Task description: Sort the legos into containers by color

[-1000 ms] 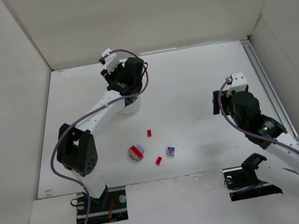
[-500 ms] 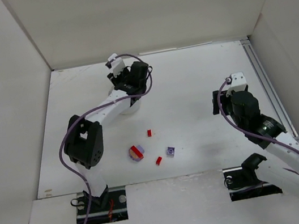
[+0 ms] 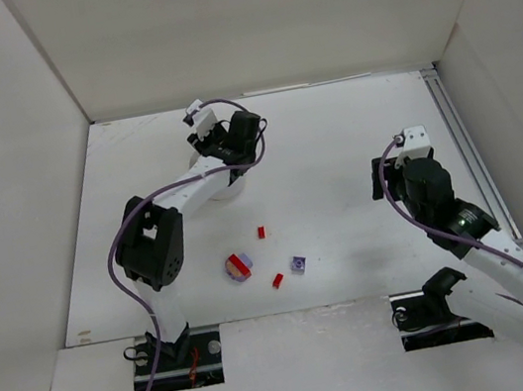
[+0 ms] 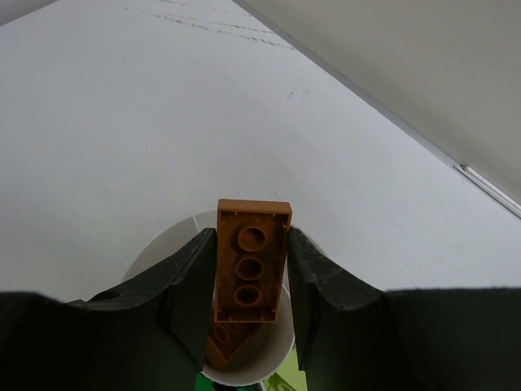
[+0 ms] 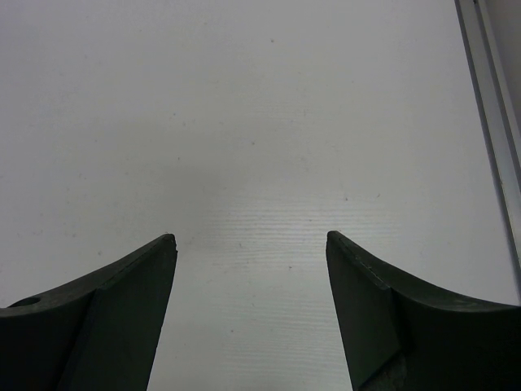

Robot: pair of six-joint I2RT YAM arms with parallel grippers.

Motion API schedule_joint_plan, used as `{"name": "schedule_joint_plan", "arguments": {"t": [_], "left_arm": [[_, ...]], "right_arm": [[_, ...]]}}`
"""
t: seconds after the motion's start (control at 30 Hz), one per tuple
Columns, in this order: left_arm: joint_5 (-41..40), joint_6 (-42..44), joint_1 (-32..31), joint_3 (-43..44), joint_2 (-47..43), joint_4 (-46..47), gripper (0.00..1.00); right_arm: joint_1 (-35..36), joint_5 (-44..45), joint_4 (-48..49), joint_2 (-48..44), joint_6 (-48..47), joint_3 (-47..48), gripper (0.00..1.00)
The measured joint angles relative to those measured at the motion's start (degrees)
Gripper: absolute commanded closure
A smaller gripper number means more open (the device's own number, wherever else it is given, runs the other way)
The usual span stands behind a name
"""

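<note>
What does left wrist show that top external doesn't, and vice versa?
Only left wrist: an orange-brown brick clamped between the left gripper fingers, its face with three rings toward the camera, and a green sliver at the bottom edge.
Only top external: loose pieces on the table, namely a red brick, a second red brick, a lavender brick and a red-and-lavender clump, plus the right arm off to the side.
Both: the white tub beneath the left gripper, and the white table.
</note>
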Motion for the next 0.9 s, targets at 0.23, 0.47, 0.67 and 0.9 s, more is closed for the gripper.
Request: {"name": "schedule_joint_plan", "arguments": {"t": [0.23,0.47,0.67,0.9], "left_arm": [[-0.2,-3.1,0.0,-1.2,0.1,-1.4,0.68],[0.5,-4.8,-0.3,-3.2,0.1,-1.8,0.38],[2.4,-5.2,-0.5,-4.3,-1.1,-1.8,0.35],[7.9,-3.5,-0.9,-7.9,-10.6,-1.0,0.15]], "right_arm": [[-0.2,0.0,0.0,0.1,0.0,0.0,0.21],[-0.2,0.0,0.0,1.4,0.0,0.0,0.21],[-0.2,0.2,0.1,1.5,0.0,0.0,0.21],[-0.2,-0.3,0.2,1.5,-0.5,0.0,0.20]]}}
